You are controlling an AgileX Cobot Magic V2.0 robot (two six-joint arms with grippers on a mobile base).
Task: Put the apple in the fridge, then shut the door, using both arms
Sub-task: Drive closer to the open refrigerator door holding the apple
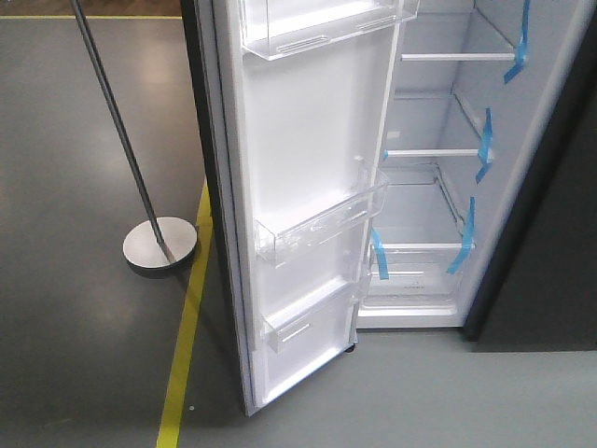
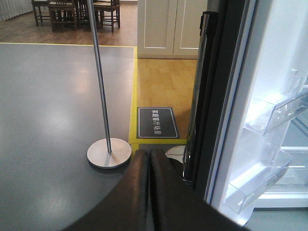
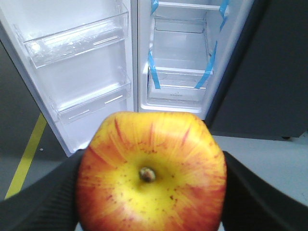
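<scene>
Grey floor point(image 1: 84, 355) is bounded by a yellow tape line point(image 1: 187, 327); wooden floor point(image 2: 163, 82) is seen beyond that edge in the left wrist view. The fridge point(image 1: 438, 121) is stood open with its white interior exposed. Its white shelves point(image 1: 457, 58) are marked at their ends with blue tape strips point(image 1: 462, 238). The door point(image 1: 308, 168) is swung wide, inner face toward the front camera, with clear bins point(image 1: 317, 224) mounted on it. A pole stand point(image 1: 160, 245) is set on the grey floor, round base just beside the yellow line, left of the door's outer edge. A dark floor sign point(image 2: 157, 122) with white characters is laid on the wood, just inside the corner of the line. The apple point(image 3: 151, 168) is clamped by the right gripper point(image 3: 153, 211), fingers point(image 3: 43, 197) pressed on both sides, stem end toward the wrist camera. It is held outside the fridge, in front of the open compartment. The left gripper point(image 2: 150, 187) is closed fully, fingers touching along their length, near the door's outer edge.
</scene>
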